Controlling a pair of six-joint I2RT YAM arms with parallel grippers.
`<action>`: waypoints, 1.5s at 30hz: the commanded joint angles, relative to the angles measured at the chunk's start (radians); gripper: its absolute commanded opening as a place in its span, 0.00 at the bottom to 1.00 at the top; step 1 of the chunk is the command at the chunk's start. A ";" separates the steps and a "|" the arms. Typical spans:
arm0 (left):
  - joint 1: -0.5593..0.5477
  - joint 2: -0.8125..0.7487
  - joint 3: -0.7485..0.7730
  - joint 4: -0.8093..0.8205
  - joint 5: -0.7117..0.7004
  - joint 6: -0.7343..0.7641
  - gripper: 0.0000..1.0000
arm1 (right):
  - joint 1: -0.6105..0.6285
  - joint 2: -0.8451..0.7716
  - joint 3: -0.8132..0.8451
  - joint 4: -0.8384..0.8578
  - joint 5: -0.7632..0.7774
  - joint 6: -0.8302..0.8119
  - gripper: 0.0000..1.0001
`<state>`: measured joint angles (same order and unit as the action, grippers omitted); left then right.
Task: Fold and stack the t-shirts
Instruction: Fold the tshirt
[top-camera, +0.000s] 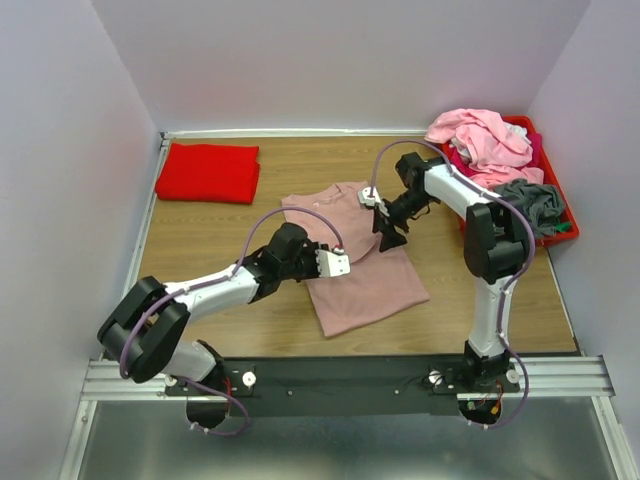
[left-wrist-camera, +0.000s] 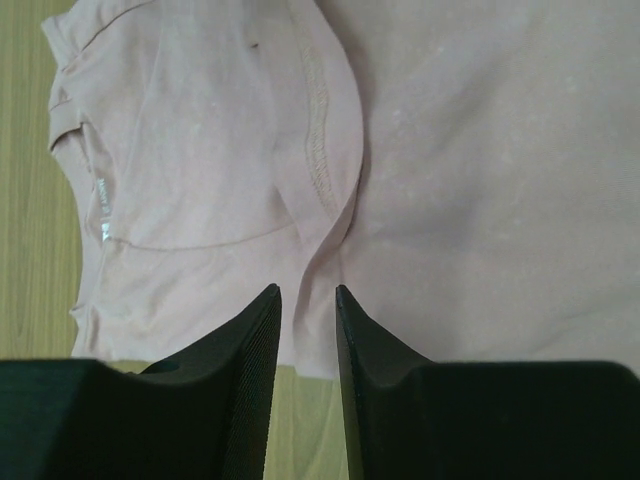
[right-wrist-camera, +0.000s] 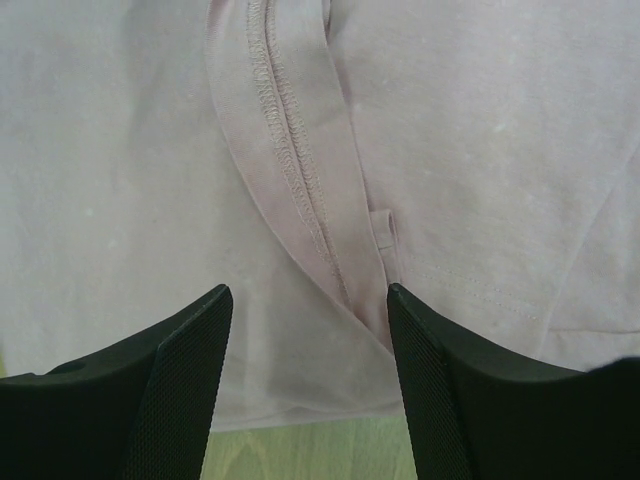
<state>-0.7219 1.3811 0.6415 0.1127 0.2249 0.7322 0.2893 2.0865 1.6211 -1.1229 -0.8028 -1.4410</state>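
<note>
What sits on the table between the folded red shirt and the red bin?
The dusty-pink t-shirt, with the left hand and right hand over it; top view shows it.

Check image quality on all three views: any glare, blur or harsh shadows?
Top external: soft, even light, no glare on the table, and the dusty-pink t-shirt is sharp. Left wrist: the shirt stitching is in focus, and the left claw is dark near the lens. Right wrist: the seam is crisp, the right claw shows its pad texture, and there is no blur.
</note>
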 joint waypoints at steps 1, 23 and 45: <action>0.003 0.048 0.032 0.012 0.074 0.024 0.35 | 0.014 0.043 0.025 -0.023 -0.021 0.007 0.70; 0.004 0.174 0.106 -0.030 0.133 0.052 0.29 | 0.027 0.078 0.051 0.008 -0.022 0.087 0.44; 0.041 0.078 0.050 0.077 0.024 -0.019 0.00 | 0.025 0.089 0.105 0.057 -0.030 0.217 0.09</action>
<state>-0.6926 1.4887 0.7097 0.1398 0.2661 0.7341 0.3088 2.1483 1.6848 -1.1015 -0.8028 -1.2831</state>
